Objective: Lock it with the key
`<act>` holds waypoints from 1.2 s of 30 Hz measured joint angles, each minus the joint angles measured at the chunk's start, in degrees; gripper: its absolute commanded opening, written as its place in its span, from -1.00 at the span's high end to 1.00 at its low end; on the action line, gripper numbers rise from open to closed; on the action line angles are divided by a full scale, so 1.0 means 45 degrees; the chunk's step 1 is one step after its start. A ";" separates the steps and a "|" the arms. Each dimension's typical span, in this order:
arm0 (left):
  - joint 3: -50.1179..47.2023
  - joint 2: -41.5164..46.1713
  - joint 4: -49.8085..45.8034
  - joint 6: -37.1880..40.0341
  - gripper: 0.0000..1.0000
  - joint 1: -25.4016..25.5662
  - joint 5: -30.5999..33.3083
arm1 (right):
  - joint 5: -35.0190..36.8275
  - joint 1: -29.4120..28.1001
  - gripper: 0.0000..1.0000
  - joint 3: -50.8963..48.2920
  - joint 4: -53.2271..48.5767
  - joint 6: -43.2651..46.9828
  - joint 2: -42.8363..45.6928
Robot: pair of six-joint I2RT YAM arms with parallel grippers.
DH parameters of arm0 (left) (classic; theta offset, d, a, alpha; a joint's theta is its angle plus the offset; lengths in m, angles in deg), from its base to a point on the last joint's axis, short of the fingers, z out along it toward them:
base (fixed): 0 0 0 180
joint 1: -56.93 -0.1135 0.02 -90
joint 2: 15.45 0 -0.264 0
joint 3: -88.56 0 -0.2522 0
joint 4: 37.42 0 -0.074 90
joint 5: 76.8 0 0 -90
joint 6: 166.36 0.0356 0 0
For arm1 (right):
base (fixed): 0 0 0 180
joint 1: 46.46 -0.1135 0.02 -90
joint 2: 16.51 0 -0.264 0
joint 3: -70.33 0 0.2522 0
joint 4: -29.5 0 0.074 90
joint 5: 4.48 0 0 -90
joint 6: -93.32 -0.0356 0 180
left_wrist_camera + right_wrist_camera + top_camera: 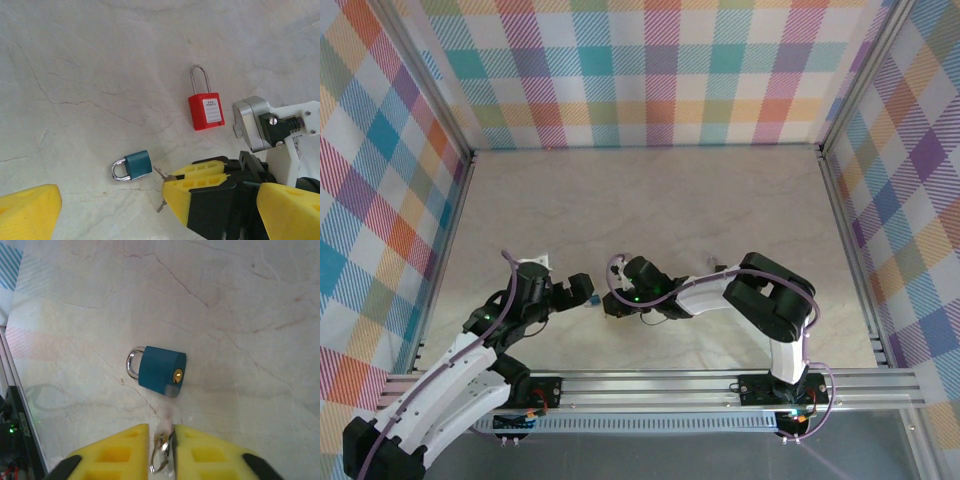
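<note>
Right gripper (pixel 161 434) pinches key (pixel 161 460), aimed at keyhole (pixel 177 375) of blue padlock (pixel 157 367); left gripper (pixel 582 290) wide apart, padlock unsupported on counter (pixel 240 300).

Lying flat on a pale marble-patterned table (pixel 650 200): a red plastic-bodied padlock (pixel 206 111) with a long steel shackle, white printed label (pixel 212 110) facing up. Standing along the table's left, far and right edges, upright walls in a multicoloured plaid pattern (pixel 650 70). Running along the near edge, a slotted aluminium rail (pixel 660 385).
</note>
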 measured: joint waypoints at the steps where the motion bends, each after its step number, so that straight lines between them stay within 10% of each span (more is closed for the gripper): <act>1: 0.0068 0.0019 -0.0058 0.0005 -1.00 0.0000 0.0034 | 0.0034 0.0000 0.44 0.0034 -0.0044 0.0010 0.0000; 11: 0.0476 0.0053 -0.0355 0.0000 -1.00 0.0000 0.0049 | 0.0369 -0.0024 -0.20 -0.0112 -0.0520 0.0335 0.0578; 21: 0.1705 -0.0194 -0.0384 -0.0117 -1.00 0.0185 0.0044 | 0.2963 0.0049 -0.98 -0.1171 -0.3332 0.1904 0.6557; 36: 0.2783 -0.2293 0.0423 -0.0389 -1.00 0.2429 0.1015 | 0.5931 0.3725 -0.98 -0.3468 -0.9544 0.1642 1.2896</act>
